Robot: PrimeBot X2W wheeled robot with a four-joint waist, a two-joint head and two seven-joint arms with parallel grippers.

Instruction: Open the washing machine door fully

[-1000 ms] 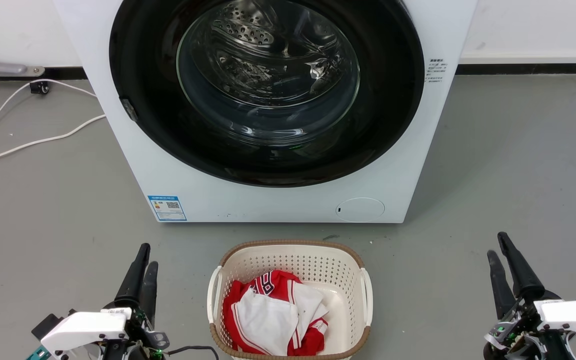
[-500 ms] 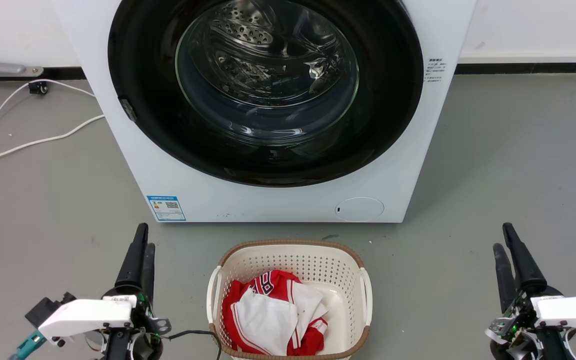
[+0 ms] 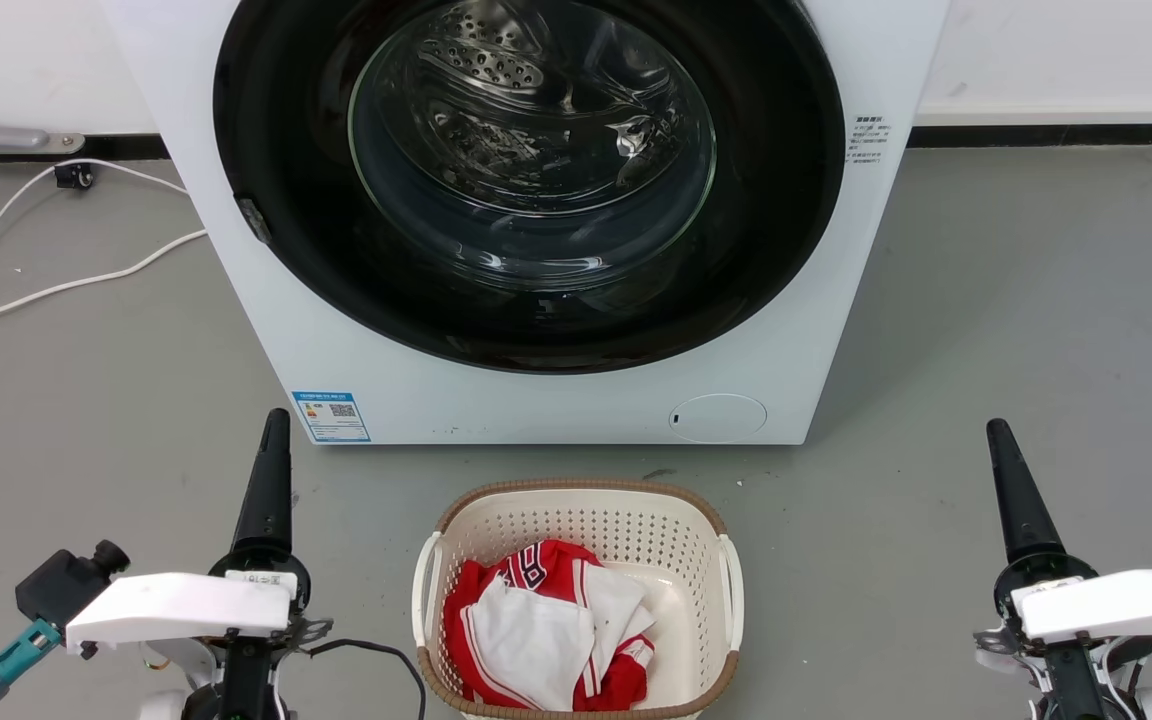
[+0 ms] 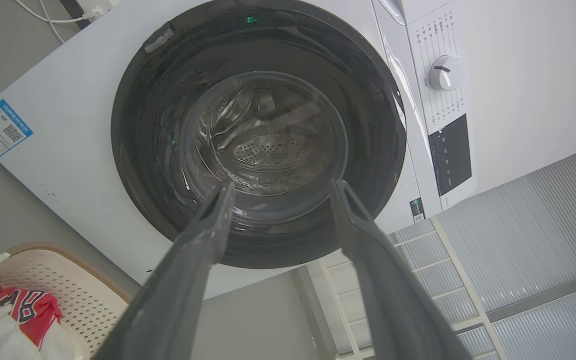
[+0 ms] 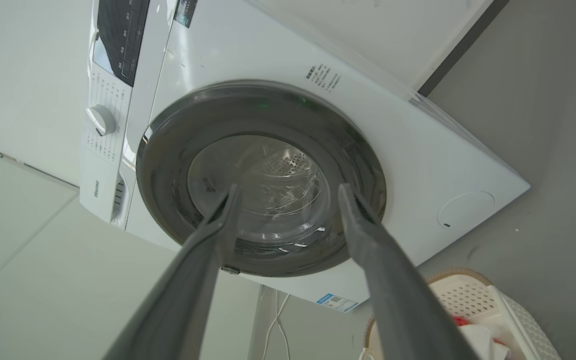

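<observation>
Black-framed door (image 3: pixel 531 180) sits shut on the washer (image 3: pixel 536 405); left tool (image 4: pixel 282 184) and right tool (image 5: pixel 288 187) both spread wide, clear of it.

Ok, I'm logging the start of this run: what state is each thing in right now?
Door: shut, flush against the washing machine.
Left tool: open, empty.
Right tool: open, empty.
Basket: upright, holding red and white clothes.

Bright even light, glare on door (image 3: pixel 531 170)
</observation>
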